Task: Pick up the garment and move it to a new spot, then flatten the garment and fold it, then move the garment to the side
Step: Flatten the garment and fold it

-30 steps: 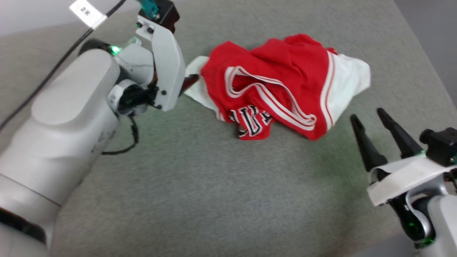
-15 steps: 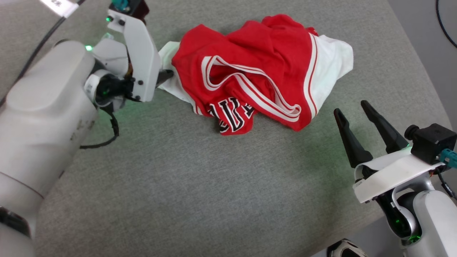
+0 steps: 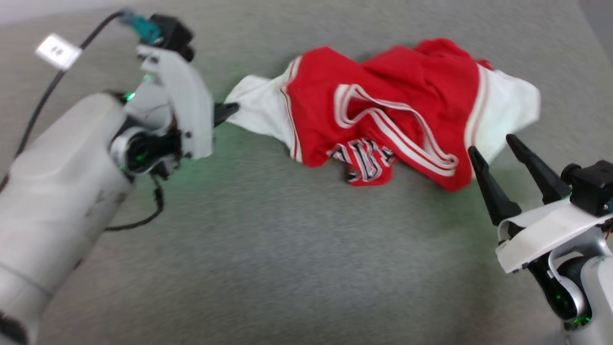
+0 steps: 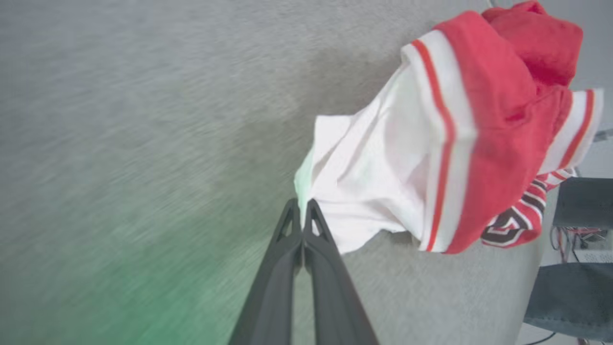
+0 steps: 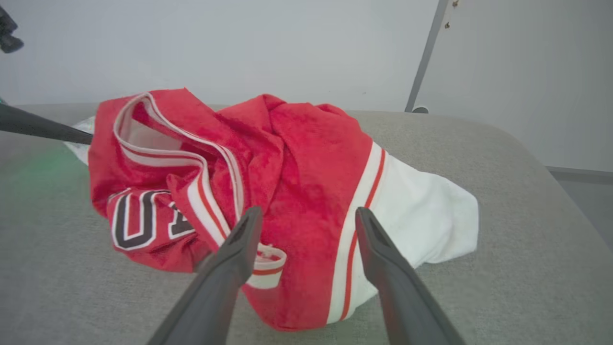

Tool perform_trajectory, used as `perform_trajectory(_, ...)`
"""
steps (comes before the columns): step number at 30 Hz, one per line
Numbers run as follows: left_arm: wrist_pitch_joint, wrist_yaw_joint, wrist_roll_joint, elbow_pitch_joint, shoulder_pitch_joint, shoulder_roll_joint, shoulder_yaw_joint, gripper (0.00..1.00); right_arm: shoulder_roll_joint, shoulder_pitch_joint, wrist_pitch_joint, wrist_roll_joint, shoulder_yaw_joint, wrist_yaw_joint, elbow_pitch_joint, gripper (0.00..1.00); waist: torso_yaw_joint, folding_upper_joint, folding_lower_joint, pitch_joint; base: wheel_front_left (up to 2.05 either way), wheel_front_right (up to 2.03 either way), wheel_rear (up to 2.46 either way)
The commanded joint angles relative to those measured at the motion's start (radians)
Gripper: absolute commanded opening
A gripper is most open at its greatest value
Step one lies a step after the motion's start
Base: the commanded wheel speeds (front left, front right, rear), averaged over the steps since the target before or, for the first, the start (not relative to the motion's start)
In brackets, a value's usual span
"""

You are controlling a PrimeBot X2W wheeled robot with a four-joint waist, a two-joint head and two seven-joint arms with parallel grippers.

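Our left tool (image 4: 301, 205) is pinched shut on the white sleeve (image 4: 364, 182) edge of the garment (image 3: 378, 110). In the head view, the garment's long axis runs from there toward three o'clock across the grey surface (image 3: 287, 249). Our right tool (image 3: 491, 143) stands spread and empty beside the far sleeve (image 3: 512, 103), seemingly not touching it, though blur obscures this.
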Motion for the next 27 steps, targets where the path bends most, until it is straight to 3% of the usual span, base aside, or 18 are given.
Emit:
perform_trajectory(1, -0.011, -0.002, -0.014, -0.015, 0.022, 0.024, 0.005, 0.0, -0.009, 0.016, 0.01, -0.005, -0.003, -0.001, -0.01, 1.0, 0.154, -0.0001, 0.0, -0.13, 0.0, 0.0, 0.0)
perform_trajectory(10, 0.009, -0.001, -0.065, -0.035, 0.132, 0.162, -0.015, 0.0, -0.017, 0.073, 0.078, -0.011, -0.034, -0.001, -0.06, 1.0, 0.255, -0.0001, 0.0, -0.197, 0.0, 0.0, 0.0)
perform_trajectory(17, 0.036, 0.029, -0.072, 0.015, 0.165, 0.175, -0.027, 0.0, -0.013, 0.096, 0.105, -0.011, -0.042, -0.001, -0.082, 1.0, 0.251, -0.0001, 0.0, -0.206, 0.0, 0.0, 0.0)
perform_trajectory(27, -0.03, 0.021, -0.056, 0.074, 0.236, 0.149, -0.046, 0.0, -0.021, 0.124, 0.119, -0.008, -0.058, -0.001, -0.083, 1.0, 0.215, -0.0001, 0.0, -0.207, 0.0, 0.0, 0.0)
